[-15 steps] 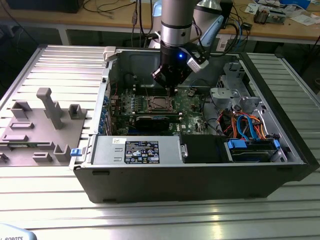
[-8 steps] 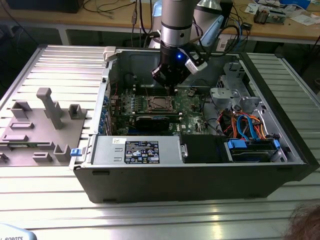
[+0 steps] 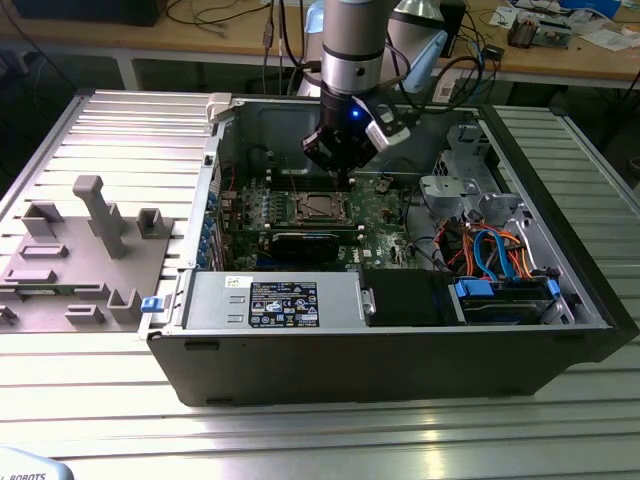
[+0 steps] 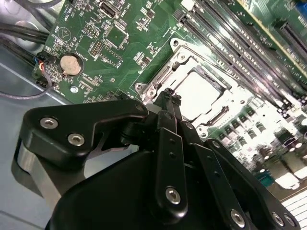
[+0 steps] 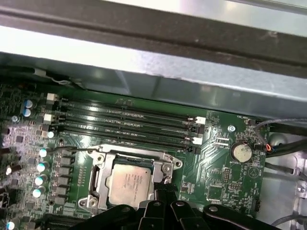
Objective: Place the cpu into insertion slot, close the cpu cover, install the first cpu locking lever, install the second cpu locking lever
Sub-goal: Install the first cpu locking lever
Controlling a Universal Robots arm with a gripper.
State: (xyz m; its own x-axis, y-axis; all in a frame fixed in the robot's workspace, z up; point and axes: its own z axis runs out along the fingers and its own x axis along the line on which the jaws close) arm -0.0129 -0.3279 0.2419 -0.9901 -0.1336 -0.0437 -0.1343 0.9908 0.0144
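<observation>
1. The cpu [image 5: 128, 184] lies flat in the insertion slot [image 5: 98, 177], its silver-grey top facing up; in the second wrist view it shows as a bright square [image 4: 199, 92] just past the fingertips
2. The cpu cover [image 5: 165, 168] is down over the chip, its silvery frame running round the chip's edges with the metal top showing through the cut-out
3. A thin lever [image 5: 76, 150] runs along the far side of the socket frame, on the side toward the memory slots [image 5: 124, 125]
4. The gripper [image 4: 168, 98] hangs right at the socket's edge; its two black fingers are drawn together to a narrow tip, and nothing can be seen held between them
5. In the first wrist view the finger tip [image 5: 165, 191] sits against the frame's corner on the side nearer the coin battery [image 5: 241, 152]; whether it presses on the metal I cannot tell
6. Beyond the fingers the green board [image 4: 120, 43] spreads out, with the memory slots on the far side of the socket
7. In the exterior view the arm [image 3: 355, 60] reaches down into the open computer case [image 3: 400, 370], which lies on a ribbed metal table [image 3: 320, 430], a grey fixture block [image 3: 95, 215] well apart at the exterior view's left
</observation>
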